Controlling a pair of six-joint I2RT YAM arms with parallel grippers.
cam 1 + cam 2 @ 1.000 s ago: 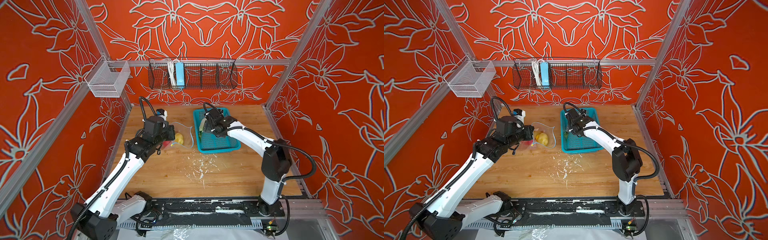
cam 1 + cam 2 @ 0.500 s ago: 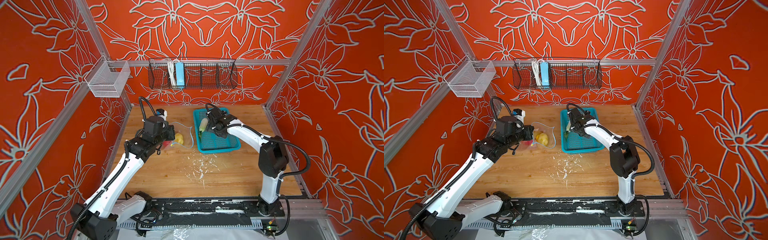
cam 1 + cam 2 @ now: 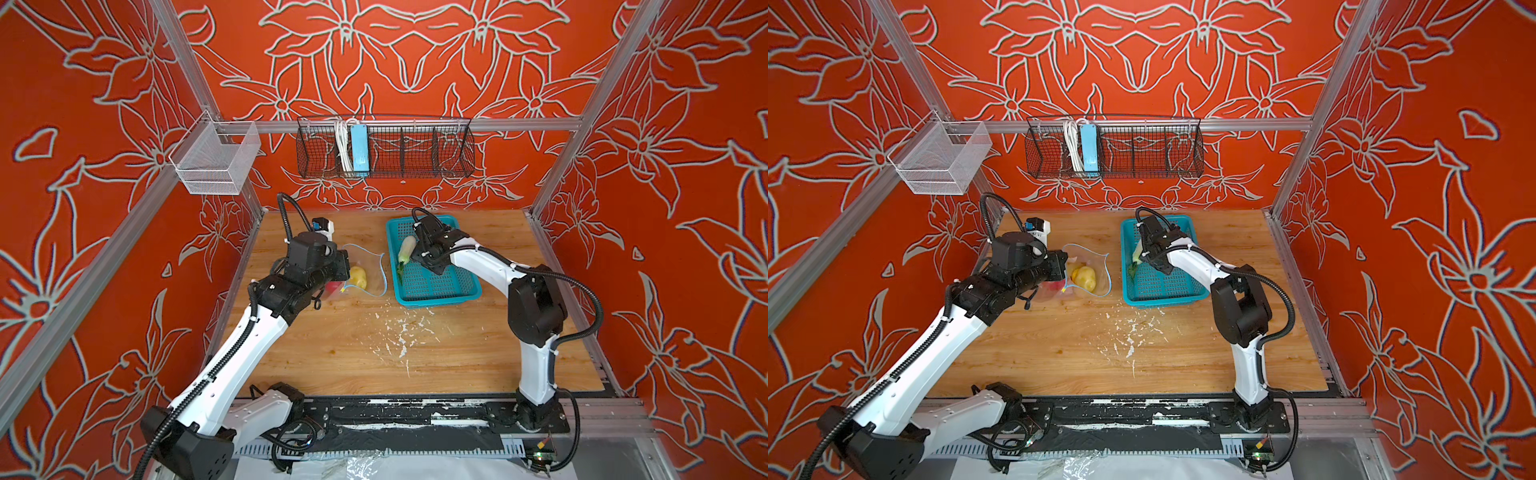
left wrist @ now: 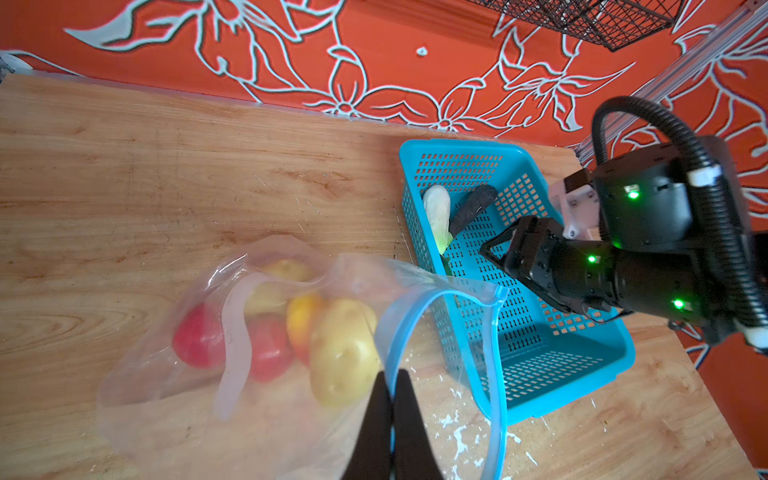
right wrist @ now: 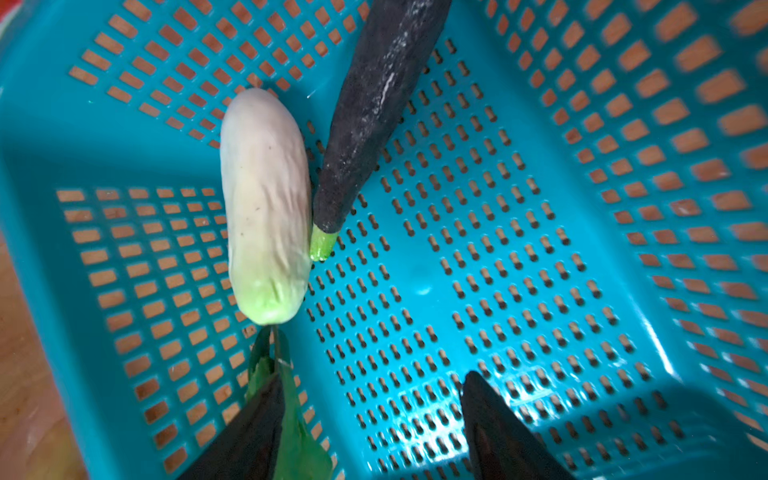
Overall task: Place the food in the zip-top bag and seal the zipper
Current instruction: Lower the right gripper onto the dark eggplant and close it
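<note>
Two arms lean in over the wooden table (image 3: 457,353). The left arm stretches forward and low, its left gripper (image 4: 391,386) pinched tight on the rim of the zip-top bag (image 4: 166,399), right at the light-blue zipper (image 4: 496,374), holding the mouth up and open toward the teal basket (image 4: 582,365). The right arm bends down over that basket, with the right gripper (image 5: 374,378) low inside it, jaws well apart and empty (one finger lies over the green leaves of the leafy vegetable (image 5: 266,199)). The bag lies on the table just beside the basket and holds two potatoes (image 4: 340,357), two tomatoes (image 4: 199,336) and one red-yellow fruit (image 4: 301,320). The basket holds one eggplant (image 5: 365,116) and one leafy vegetable, touching side by side.
</note>
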